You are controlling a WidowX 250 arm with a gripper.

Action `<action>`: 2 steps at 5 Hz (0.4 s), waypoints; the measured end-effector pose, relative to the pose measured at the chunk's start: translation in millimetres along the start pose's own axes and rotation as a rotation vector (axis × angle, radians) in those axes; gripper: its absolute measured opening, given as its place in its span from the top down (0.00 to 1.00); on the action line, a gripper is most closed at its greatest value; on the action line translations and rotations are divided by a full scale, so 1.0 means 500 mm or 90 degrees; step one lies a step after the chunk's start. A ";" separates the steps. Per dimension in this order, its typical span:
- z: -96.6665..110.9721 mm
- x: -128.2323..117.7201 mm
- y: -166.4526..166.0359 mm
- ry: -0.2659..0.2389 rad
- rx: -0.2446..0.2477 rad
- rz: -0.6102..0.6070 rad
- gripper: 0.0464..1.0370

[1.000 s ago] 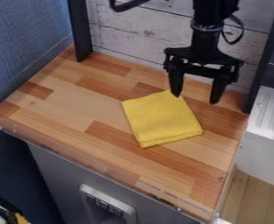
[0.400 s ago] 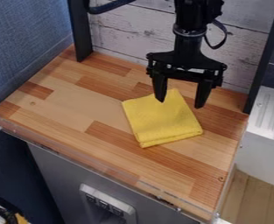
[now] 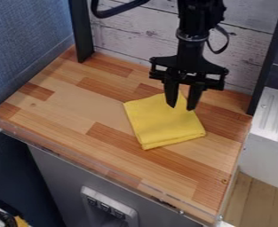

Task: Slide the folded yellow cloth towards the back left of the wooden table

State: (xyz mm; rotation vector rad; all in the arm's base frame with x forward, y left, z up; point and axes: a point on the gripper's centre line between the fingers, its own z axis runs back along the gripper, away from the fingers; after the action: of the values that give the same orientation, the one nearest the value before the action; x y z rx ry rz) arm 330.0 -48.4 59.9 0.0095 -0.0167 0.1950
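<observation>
- Your tool (image 3: 182, 107) hangs over the far part of the cloth, upper ctr-R in view, pointing down.
- Tool state: narrow, w/ a small gap btwn its two fingers; yellow shows in that gap. Can't tell you if the tips touch or grip the cloth.
- You've got the yellow cloth (image 3: 164, 126) on the counter (image 3: 69, 102), R of ctr, folded into a rough square; its layers show along the near edge.
- Cloth's far corner is up by the tool; its near edge runs at a slant, w/ bare wood all round it.
- Counter top is wood strips, light & reddish-brown mixed, w/ a clear strip (image 3: 87, 166) along the front edge.
- For containers, check the R side: a white unit (image 3: 274, 115) w/ a ridged top, just beside the counter. Can't tell you if it's a basin or a tray.
- Below the counter front, you'll see a pale frame (image 3: 108, 195) w/ small dark squares & a dark recess, set in a grey panel (image 3: 57, 177); can't tell what's in the recess.
- Behind your tool: whitewashed planks (image 3: 123, 35), btwn a L post (image 3: 81, 31) & a R post (image 3: 268, 57), both black.
- Far L: blue wall (image 3: 22, 35).
- Far R: dark tiles (image 3: 277, 75) above the white unit.
</observation>
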 end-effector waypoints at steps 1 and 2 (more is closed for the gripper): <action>-0.022 0.008 0.017 0.009 0.002 0.004 0.88; -0.038 0.016 0.029 0.010 0.003 0.006 0.98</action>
State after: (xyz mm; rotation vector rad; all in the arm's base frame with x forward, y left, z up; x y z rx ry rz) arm 335.3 -32.5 41.3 0.0131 -0.0012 0.2051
